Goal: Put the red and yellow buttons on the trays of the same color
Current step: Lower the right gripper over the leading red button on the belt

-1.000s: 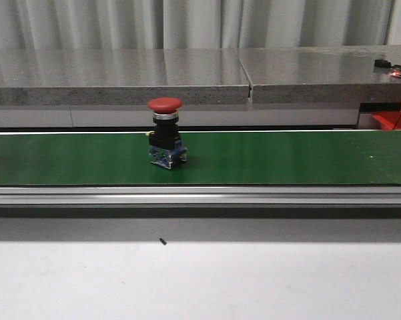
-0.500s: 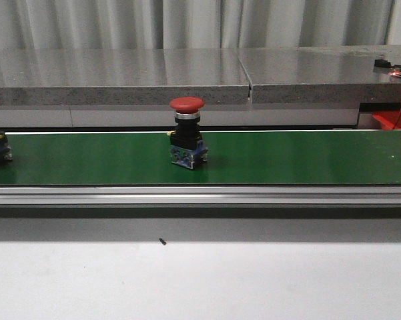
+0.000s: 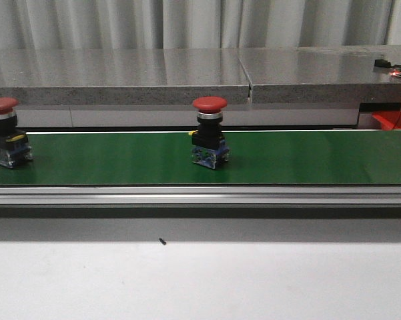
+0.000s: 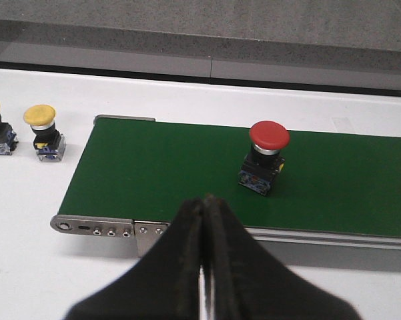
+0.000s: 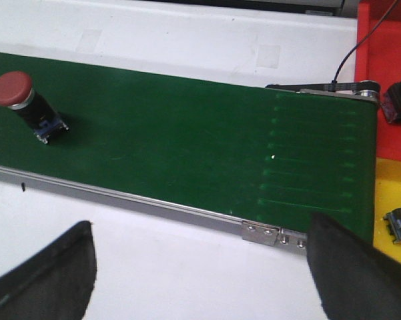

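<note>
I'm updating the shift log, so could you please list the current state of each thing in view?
Left gripper: shut, holding nothing.
Right gripper: open, holding nothing.
Middle red button: upright on the green belt.
Left red button: upright on the belt.
Two yellow buttons: upright on the white table, off the belt.
Red tray: holds a button.
</note>
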